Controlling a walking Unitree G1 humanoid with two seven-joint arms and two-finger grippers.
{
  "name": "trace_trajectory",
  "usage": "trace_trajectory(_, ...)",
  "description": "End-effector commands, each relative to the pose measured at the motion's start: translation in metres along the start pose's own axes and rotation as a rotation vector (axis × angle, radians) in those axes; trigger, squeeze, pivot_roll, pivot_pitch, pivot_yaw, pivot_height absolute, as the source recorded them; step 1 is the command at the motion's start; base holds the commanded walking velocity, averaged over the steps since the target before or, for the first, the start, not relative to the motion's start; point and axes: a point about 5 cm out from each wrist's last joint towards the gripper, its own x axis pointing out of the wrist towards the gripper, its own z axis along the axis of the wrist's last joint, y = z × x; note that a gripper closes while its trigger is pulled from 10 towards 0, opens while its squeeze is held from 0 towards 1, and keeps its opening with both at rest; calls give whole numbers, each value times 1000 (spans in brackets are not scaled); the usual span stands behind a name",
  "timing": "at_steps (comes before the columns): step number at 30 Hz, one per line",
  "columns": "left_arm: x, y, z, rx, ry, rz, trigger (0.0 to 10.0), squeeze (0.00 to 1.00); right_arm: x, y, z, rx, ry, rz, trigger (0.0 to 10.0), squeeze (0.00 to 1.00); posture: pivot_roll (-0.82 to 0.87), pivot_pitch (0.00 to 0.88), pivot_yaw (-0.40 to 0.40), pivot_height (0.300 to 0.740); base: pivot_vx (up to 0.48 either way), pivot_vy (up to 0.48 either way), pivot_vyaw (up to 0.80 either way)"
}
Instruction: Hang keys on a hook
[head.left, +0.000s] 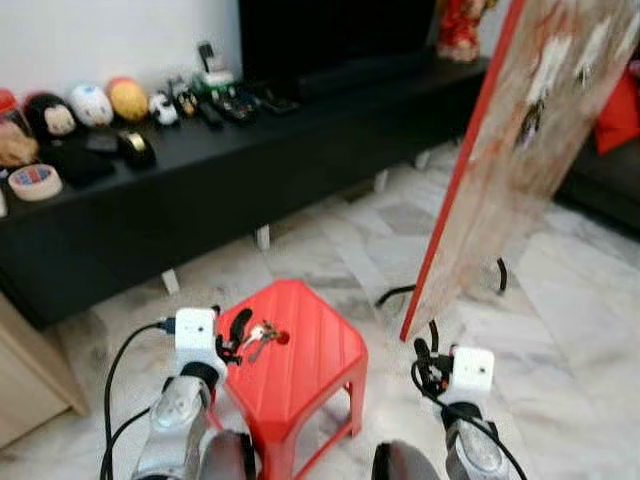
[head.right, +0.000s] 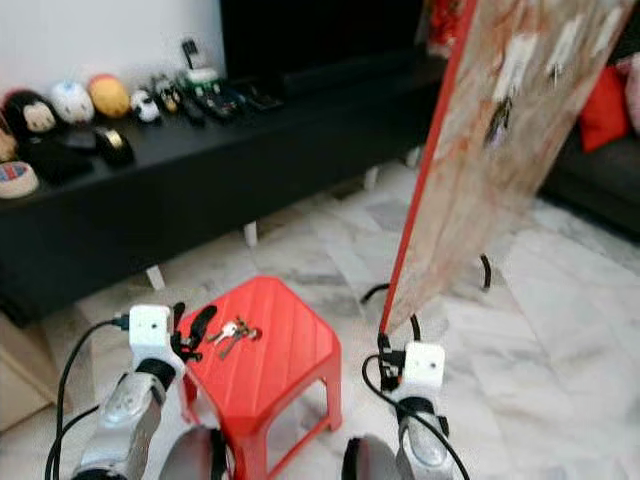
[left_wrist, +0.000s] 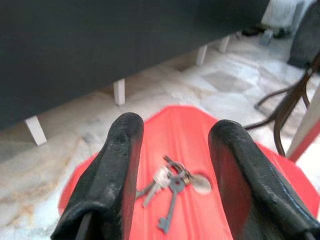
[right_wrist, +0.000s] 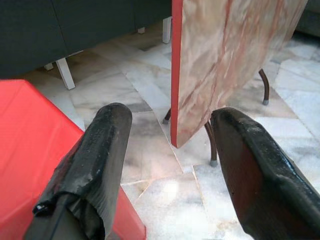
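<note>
A small bunch of keys (head.left: 260, 338) lies on top of a red plastic stool (head.left: 310, 370), beside the hole in the seat. My left gripper (head.left: 234, 336) hovers open just left of the keys; the left wrist view shows the keys (left_wrist: 167, 187) between and beyond its two black fingers (left_wrist: 117, 170). My right gripper (head.left: 422, 362) is open, low to the right of the stool, empty. A tall tilted board with a red edge (head.left: 520, 150) stands on a dark metal frame at the right, with small dark items (head.left: 530, 120) hanging on its face.
A long black low cabinet (head.left: 200, 180) runs along the back, carrying toys, a tape roll (head.left: 35, 182) and gadgets. A dark screen stands above it. A dark sofa with a red cushion (head.left: 618, 115) sits far right. The floor is pale marble (head.left: 330, 250).
</note>
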Motion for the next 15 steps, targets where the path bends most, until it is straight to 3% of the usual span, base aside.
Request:
trace_trajectory(1, 4, -3, 0, 17, 19, -13, 10000, 0, 0, -1, -1, 3, 2, -1, 10000, 0, 21, 26, -91, 600, 0, 0, 0)
trace_trajectory(15, 8, -3, 2, 38, 21, 0, 10000, 0, -1, 1, -4, -13, 16, 18, 10000, 0, 19, 26, -89, 600, 0, 0, 0)
